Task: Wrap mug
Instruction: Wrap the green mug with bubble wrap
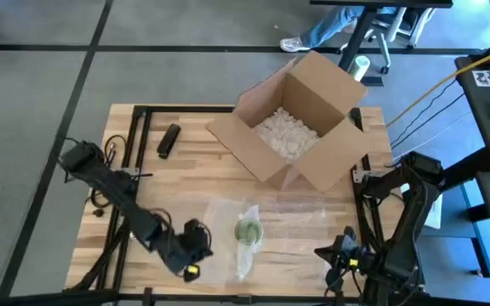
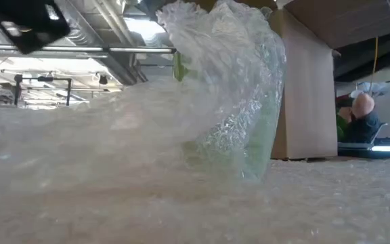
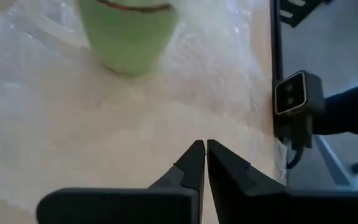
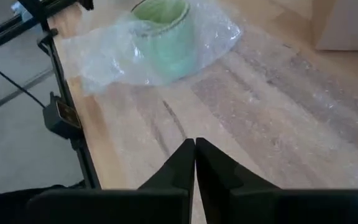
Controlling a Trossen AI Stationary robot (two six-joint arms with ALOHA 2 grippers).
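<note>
Pale green ceramic mug (image 1: 248,231) standing upright near the front edge of the light wooden table (image 1: 185,183), roughly mid-width, on a clear sheet of bubble wrap (image 1: 292,223) with one flap bunched up loosely against its side. Far behind it, an open brown cardboard box (image 1: 300,123) full of white packing peanuts.

Left gripper (image 1: 196,246) parked just left of the mug, low over the near-left part of the sheet, fingers (image 3: 191,163) pinched almost together on nothing. Right gripper (image 1: 340,252) further off on the right, near the table's front corner, fingertips (image 4: 185,155) likewise pressed together and empty.

Key bit: mug axis vertical, mouth up, left arm clearly the closer one. Most of the free sheet spreading right, toward the right gripper. Probably a job of grabbing that loose side and folding it left over the mug. Only partly wrapped so far.
</note>
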